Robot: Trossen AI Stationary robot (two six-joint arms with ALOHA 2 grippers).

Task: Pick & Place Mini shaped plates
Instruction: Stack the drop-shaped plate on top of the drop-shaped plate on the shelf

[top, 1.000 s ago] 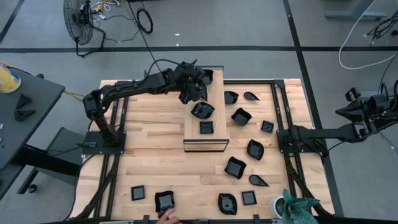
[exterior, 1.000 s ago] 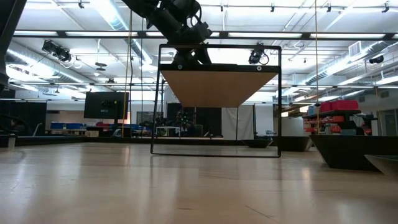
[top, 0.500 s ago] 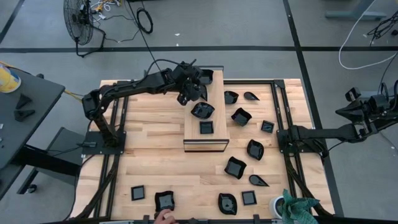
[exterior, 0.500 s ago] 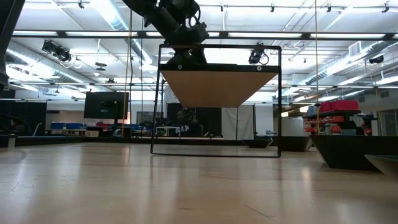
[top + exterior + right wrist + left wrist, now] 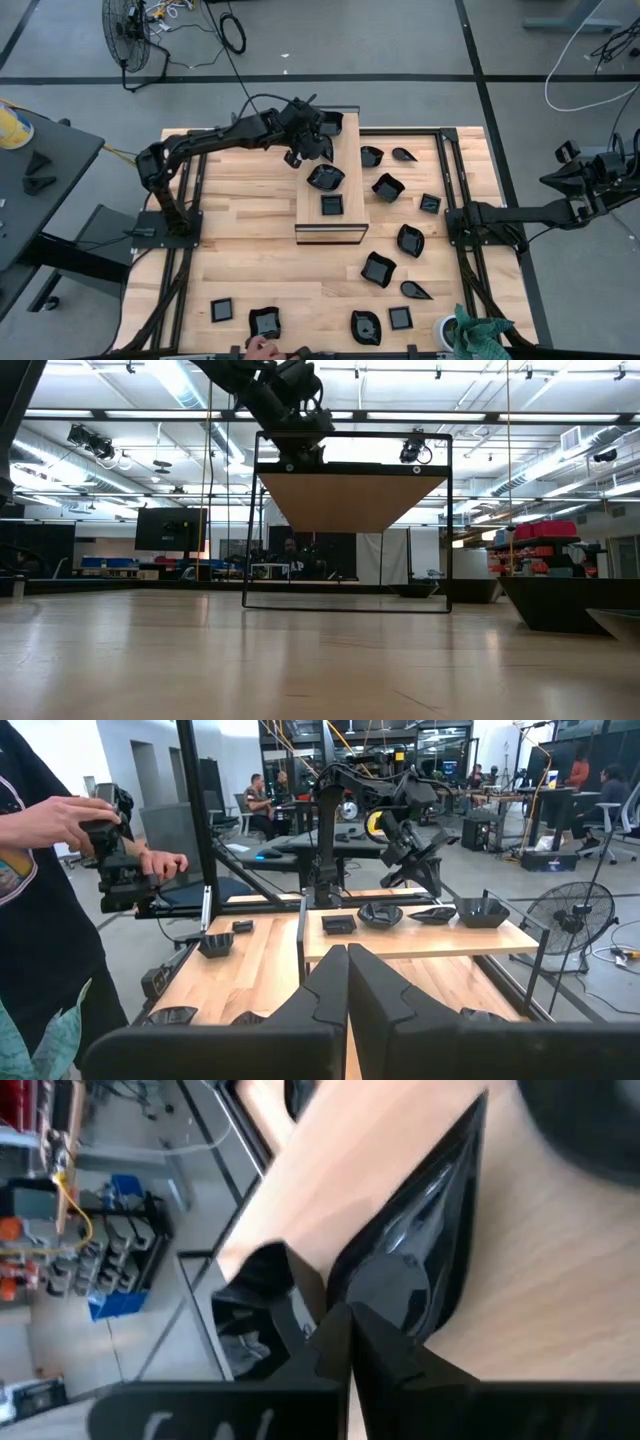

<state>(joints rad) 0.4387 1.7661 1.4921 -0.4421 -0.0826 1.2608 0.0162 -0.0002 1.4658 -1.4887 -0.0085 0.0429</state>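
A long light wooden board lies at the table's far middle. On it are a small square plate, a wavy-edged plate and a larger plate at its far end. A glossy leaf-shaped plate also lies on it, seen in the right wrist view too. My left gripper is shut over the board's far half, its fingertips at that plate's end. My right gripper is shut and empty, off the table's right edge. Several more black plates lie on the table, such as one. My left gripper's shut fingertips stand at the far end of the leaf-shaped plate, coming from above at a slant. The fingers cover the spot, so I cannot tell whether they touch it. The plate lies on the board.
A person's hand is at the near edge beside a plate, and the person stands at that side. Black frame rails run along the table. A potted plant sits at the near right corner.
My left gripper has gone a little down above the board. The plates on the board stay where they were. The hand at the near edge has shifted slightly.
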